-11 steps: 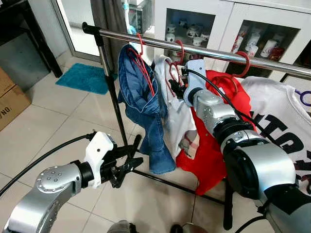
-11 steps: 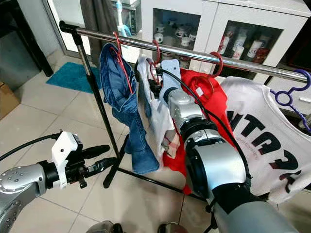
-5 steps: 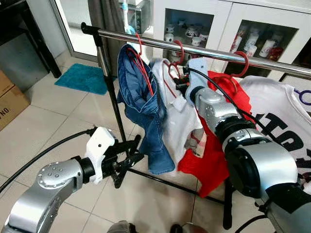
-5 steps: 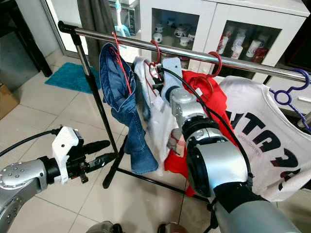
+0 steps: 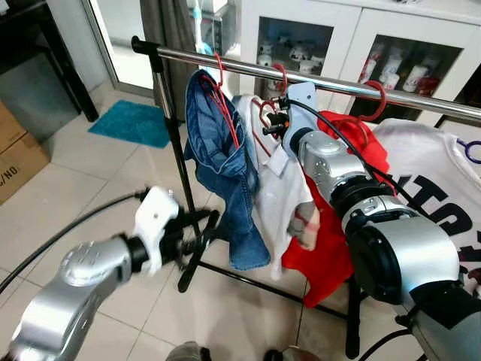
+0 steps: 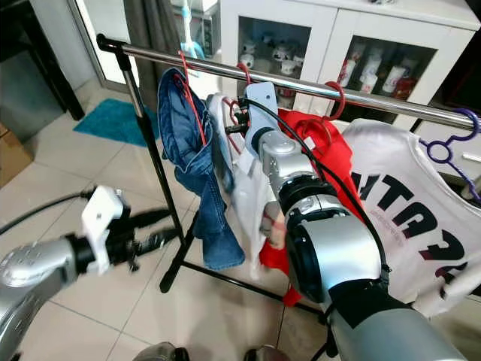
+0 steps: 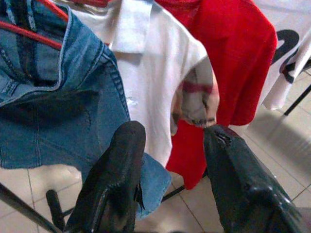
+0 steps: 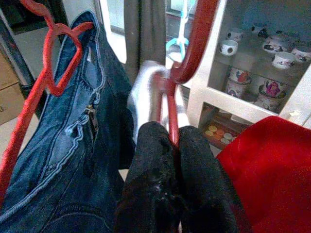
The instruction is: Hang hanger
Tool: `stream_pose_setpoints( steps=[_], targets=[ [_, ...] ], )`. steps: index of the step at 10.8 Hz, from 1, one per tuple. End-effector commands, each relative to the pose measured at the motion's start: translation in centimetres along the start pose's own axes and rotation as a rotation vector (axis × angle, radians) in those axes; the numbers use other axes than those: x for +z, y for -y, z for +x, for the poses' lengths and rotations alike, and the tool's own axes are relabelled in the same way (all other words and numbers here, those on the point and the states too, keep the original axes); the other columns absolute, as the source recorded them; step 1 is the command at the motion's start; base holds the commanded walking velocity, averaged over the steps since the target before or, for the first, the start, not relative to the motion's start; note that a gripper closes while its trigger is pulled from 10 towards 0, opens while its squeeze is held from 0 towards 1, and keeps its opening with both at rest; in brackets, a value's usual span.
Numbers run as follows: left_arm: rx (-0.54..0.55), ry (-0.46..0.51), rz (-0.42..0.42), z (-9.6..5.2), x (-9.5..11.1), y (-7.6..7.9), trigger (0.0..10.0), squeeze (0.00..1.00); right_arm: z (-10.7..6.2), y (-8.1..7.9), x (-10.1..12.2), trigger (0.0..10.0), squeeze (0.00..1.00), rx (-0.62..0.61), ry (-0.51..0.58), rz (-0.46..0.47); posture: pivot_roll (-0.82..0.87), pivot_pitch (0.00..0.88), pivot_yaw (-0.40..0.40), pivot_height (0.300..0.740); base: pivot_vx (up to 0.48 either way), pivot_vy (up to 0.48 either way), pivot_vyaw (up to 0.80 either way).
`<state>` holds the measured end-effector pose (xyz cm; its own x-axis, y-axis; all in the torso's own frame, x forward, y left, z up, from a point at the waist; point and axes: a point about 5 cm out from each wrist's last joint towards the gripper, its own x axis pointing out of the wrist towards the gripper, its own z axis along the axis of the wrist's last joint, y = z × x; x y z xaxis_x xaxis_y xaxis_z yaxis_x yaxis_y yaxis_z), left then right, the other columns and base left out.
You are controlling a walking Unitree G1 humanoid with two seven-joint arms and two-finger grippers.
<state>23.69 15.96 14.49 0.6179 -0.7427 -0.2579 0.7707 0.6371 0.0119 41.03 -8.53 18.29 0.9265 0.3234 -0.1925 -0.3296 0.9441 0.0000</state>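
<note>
Tiled floor, rail (image 5: 331, 79), right tool (image 8: 167, 141) clamping red hanger (image 8: 192, 53), left tool (image 7: 170, 145) open

A red hanger (image 8: 171, 104) is sitting between the black fingers (image 8: 150, 160) of the right pincer (image 8: 170, 141), carrying a white shirt (image 5: 279, 192) with a beige, red-striped cuff (image 7: 197, 99). Blue denim jeans (image 5: 222, 162) are hanging on another red hanger (image 8: 46, 63). A plain red garment (image 5: 334, 241) is showing beside a white T-shirt (image 6: 409, 226) with black lettering on a purple hanger (image 6: 443, 150). The rail (image 5: 331, 81) is shining silver; the teal rug (image 5: 131, 122) is lying on pale floor tiles (image 5: 68, 195).
</note>
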Motion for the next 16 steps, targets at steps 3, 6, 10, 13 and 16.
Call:
stream_pose_setpoints(
  steps=[3, 6, 10, 13, 16],
  targets=[
    [-0.003, 0.017, 0.015, 1.2, 0.2, -0.4, 10.0, 0.0, -0.2, 1.1, 0.7, 0.0, 0.0, -0.013, 0.033, -0.011, -0.02, 0.0, 0.024, 0.74, 0.0, 0.0, 0.0],
    [0.013, 0.03, 0.037, 1.9, 0.8, -0.8, 10.0, 0.0, -0.3, 1.6, 1.6, 0.0, 0.0, -0.025, 0.081, 0.007, -0.02, 0.0, 0.036, 0.74, 0.0, 0.0, 0.0],
    [0.115, 0.032, 0.024, 2.6, 0.7, -2.0, 10.0, 0.0, -0.6, 2.0, 2.5, 0.0, 0.0, 0.01, 0.148, 0.011, -0.03, 0.0, 0.037, 0.74, 0.0, 0.0, 0.0],
    [0.197, 0.083, 0.005, 3.6, 0.5, -2.1, 10.0, 0.0, -1.3, 3.1, 1.9, 0.0, 0.0, 0.012, 0.227, 0.055, -0.04, 0.0, 0.043, 0.74, 0.0, 0.0, 0.0],
    [0.215, 0.086, -0.003, 3.9, 0.2, -1.7, 10.0, 0.0, -2.8, 3.0, -0.7, 0.0, 0.0, 0.064, 0.24, 0.049, -0.06, 0.0, 0.054, 0.74, 0.0, 0.0, 0.0]
  ],
)
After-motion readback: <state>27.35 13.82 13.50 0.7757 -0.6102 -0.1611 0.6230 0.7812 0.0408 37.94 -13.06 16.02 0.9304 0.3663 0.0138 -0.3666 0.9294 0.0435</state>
